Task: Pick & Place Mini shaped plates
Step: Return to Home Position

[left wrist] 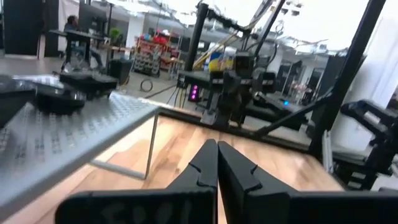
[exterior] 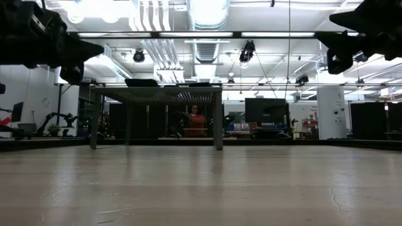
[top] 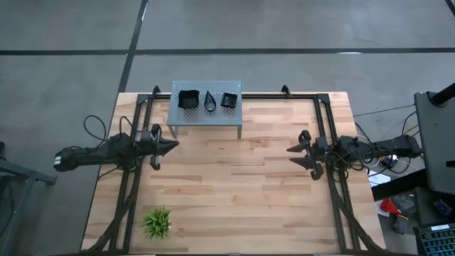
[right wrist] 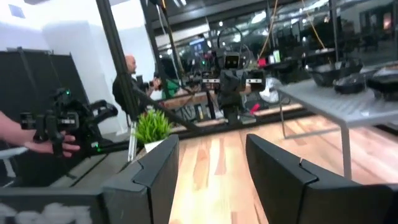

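On perforated shelf, glossy plates (black)

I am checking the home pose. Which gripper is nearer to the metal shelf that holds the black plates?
Left. The left gripper, shut, hangs just off the near left corner of the shelf; the right gripper, open, hangs farther off, beyond its right end.

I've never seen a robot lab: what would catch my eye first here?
Black dishes sit in three little groups on a grey metal shelf at the far edge of the table. Two dark arms face each other across the wood, the left claw shut, the right claw open. A green plant stands near the left front corner.
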Controlling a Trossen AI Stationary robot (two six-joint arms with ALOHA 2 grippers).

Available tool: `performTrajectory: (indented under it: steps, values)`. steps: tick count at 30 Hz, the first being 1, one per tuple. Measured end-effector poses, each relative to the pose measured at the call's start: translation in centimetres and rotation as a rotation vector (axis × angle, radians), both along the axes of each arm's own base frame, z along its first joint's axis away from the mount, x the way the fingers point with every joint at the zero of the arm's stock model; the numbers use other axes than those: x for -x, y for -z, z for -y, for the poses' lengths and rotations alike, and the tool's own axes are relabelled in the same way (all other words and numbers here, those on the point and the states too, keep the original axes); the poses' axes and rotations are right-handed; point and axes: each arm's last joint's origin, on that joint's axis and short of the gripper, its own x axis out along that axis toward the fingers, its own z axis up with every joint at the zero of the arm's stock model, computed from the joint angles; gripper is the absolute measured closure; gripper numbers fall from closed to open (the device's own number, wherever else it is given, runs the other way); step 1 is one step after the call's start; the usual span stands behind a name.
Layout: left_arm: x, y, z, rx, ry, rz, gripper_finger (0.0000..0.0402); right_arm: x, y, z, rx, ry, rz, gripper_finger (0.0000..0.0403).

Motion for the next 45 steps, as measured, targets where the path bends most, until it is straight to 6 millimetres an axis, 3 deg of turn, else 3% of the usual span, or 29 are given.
performTrajectory:
  steps: [3, 7, 13, 45]
  values:
    - [-0.17, 0.88, -0.01, -0.012, -0.001, -0.035, 0.0396, 0.05, 0.37, 0.02, -0.017, 0.001, -0.039, 0.0218]
    - [-0.16, 0.65, -0.03, -0.020, -0.008, -0.011, 0.0396, -0.01, 0.88, 0.19, -0.023, 0.058, -0.092, 0.0218]
    - [-0.20, 1.03, 0.10, -0.032, 0.037, -0.050, 0.0396, -0.02, 0.81, 0.26, 0.093, 0.095, -0.079, 0.0218]
    - [-0.22, 1.15, 0.14, -0.040, 0.052, -0.059, 0.0396, -0.16, 1.02, 0.25, 0.099, 0.095, -0.101, 0.0218]
